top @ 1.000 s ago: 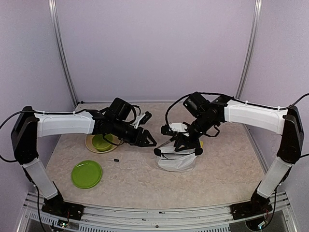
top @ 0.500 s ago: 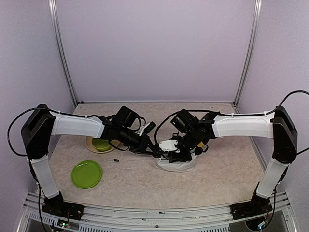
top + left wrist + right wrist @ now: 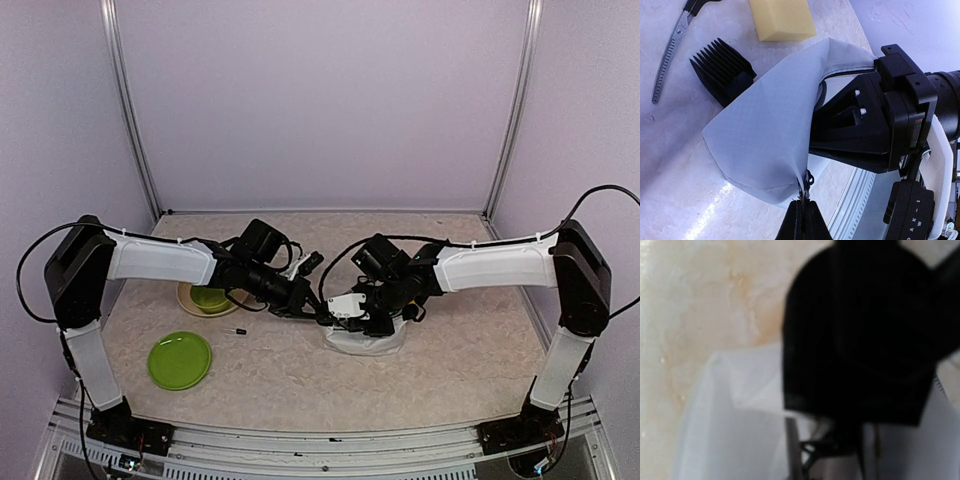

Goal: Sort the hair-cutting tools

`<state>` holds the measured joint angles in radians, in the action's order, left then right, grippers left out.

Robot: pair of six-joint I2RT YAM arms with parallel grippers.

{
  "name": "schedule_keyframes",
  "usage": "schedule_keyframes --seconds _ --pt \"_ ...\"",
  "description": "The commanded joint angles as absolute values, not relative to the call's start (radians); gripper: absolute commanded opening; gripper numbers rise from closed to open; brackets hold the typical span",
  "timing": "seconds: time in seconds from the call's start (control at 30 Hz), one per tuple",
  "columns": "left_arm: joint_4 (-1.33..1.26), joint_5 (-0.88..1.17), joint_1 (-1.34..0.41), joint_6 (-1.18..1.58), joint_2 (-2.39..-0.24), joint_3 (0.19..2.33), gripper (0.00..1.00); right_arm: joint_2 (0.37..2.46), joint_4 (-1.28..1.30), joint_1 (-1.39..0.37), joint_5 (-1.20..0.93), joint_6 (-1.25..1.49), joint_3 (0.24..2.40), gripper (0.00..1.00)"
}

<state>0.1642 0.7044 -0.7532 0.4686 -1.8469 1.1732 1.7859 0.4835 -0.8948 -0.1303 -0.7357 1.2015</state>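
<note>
Only the left wrist view shows the left gripper jaws pinched shut on the pouch edge; right gripper jaws unreadable.

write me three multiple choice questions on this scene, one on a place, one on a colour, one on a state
1. Where is the comb guard? A in the bowl; B on the table beside the white pouch; C on the yellow block.
2. What colour is the flat plate? A green; B red; C white.
3. What is the left pincer doing? A gaping open; B gripping the bowl; C shut on the pouch's edge.
Key: B, the left wrist view shows it lying on the table against the pouch; A, the top view shows it bright green; C, its fingertips meet on the pouch's seam.
</note>
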Motion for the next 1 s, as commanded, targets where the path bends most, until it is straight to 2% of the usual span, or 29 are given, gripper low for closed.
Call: schedule_keyframes --seconds 0.0,0.13,0.63,0.97 --pt "0.134 0.722 -0.741 0.471 -1.861 1.161 0.03 1.805 0.447 -0.906 -0.105 -0.736 1.185 0.07" --pt "0.13 0.72 -0.735 0.473 -1.853 1.151 0.03 1.796 0.444 -0.906 -0.073 -0.729 1.18 0.0" --pt "0.133 0.707 -0.718 0.459 -1.822 1.13 0.02 1.683 0.466 -0.868 -0.017 -0.722 1.131 0.0" --pt "0.114 0.735 -0.718 0.477 -1.804 1.13 0.02 1.771 0.491 -0.86 -0.01 -0.704 1.186 0.0"
